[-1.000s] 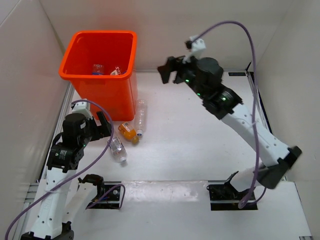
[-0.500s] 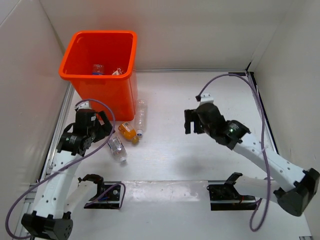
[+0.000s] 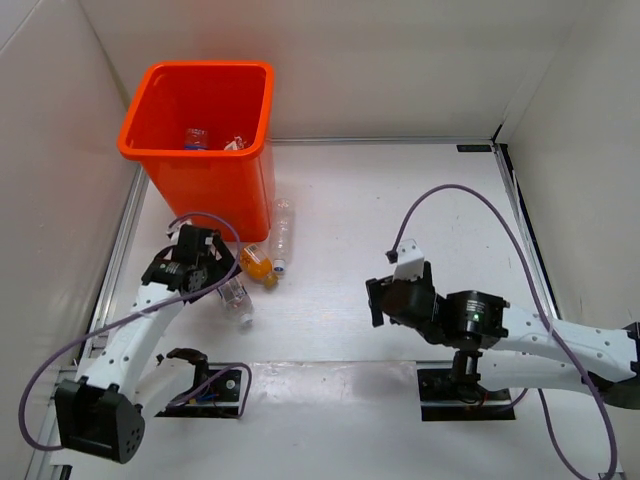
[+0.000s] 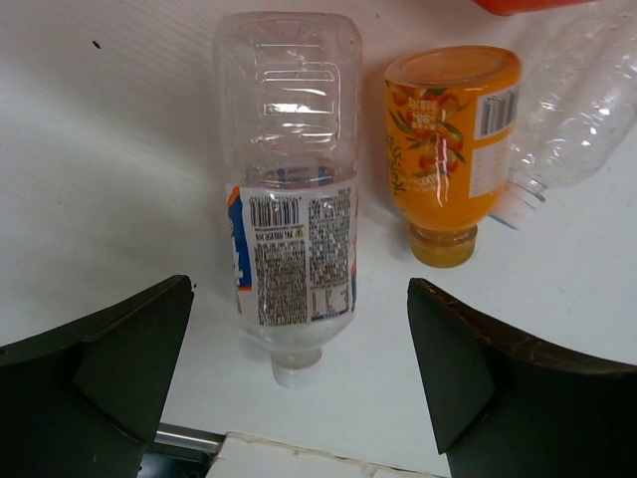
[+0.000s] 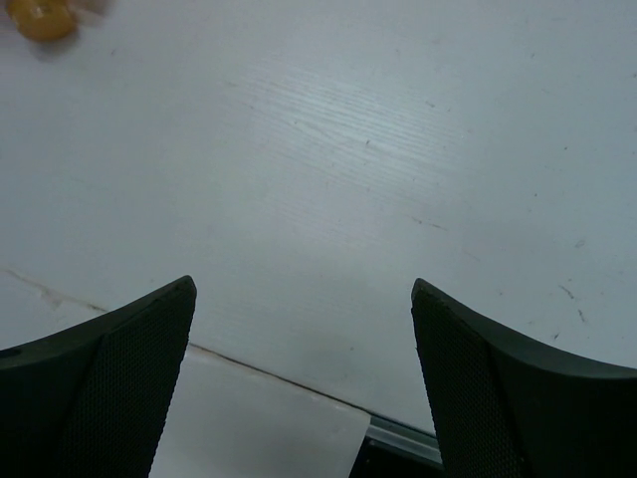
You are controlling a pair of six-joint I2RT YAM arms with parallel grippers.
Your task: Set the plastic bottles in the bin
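The orange bin (image 3: 215, 195) stands at the back left with two bottles (image 3: 196, 137) inside it. Three plastic bottles lie on the table in front of it: a blue-labelled one (image 3: 236, 300) (image 4: 289, 199), one with orange liquid (image 3: 257, 266) (image 4: 448, 149), and a bare clear one (image 3: 283, 235) (image 4: 572, 110). My left gripper (image 3: 212, 276) (image 4: 299, 299) hangs open just above the blue-labelled bottle, its neck between the fingers and untouched. My right gripper (image 3: 378, 300) (image 5: 304, 289) is open and empty, low over the bare table near the middle.
White walls close in the table on the left, back and right. The arm mounts (image 3: 210, 390) (image 3: 465, 392) sit on a pale strip along the near edge. The orange bottle's cap (image 5: 40, 17) shows at the right wrist view's top left.
My right arm has swung down from high at the back to low over the near middle of the table. My left gripper has dropped forward over the blue-labelled bottle.
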